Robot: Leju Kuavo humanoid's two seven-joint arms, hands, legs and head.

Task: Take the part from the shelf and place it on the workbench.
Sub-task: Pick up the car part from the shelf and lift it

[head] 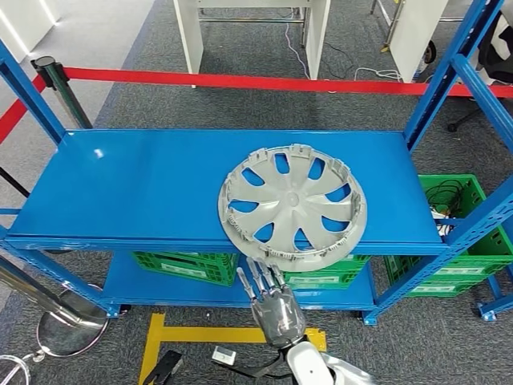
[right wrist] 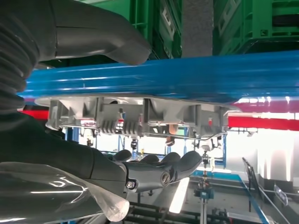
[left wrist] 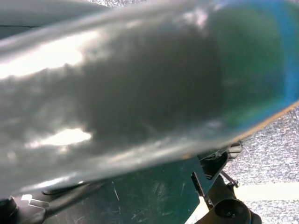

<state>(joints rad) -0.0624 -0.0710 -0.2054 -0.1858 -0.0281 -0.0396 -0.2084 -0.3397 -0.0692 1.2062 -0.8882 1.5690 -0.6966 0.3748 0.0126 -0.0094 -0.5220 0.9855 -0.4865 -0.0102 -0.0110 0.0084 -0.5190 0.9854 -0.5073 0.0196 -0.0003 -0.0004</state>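
Observation:
A silver hubcap point(head: 292, 204) with curved spokes lies flat on the blue shelf point(head: 133, 184), its near rim jutting slightly over the front edge. My right hand point(head: 275, 309) sits just below and in front of that rim, fingers stretched toward it. In the right wrist view the hubcap's rim point(right wrist: 141, 116) lies between the thumb point(right wrist: 102, 39) and the dark fingers point(right wrist: 159, 170), with a gap on both sides. The hand point(right wrist: 42, 140) holds nothing.
Green crates point(head: 181, 269) sit on the lower shelf, another point(head: 459, 233) at the right. Blue uprights point(head: 442, 88) frame the shelf. A red barrier belt point(head: 242, 80) runs behind, a stanchion base point(head: 72, 321) stands front left, and white furniture legs point(head: 193, 32) stand beyond.

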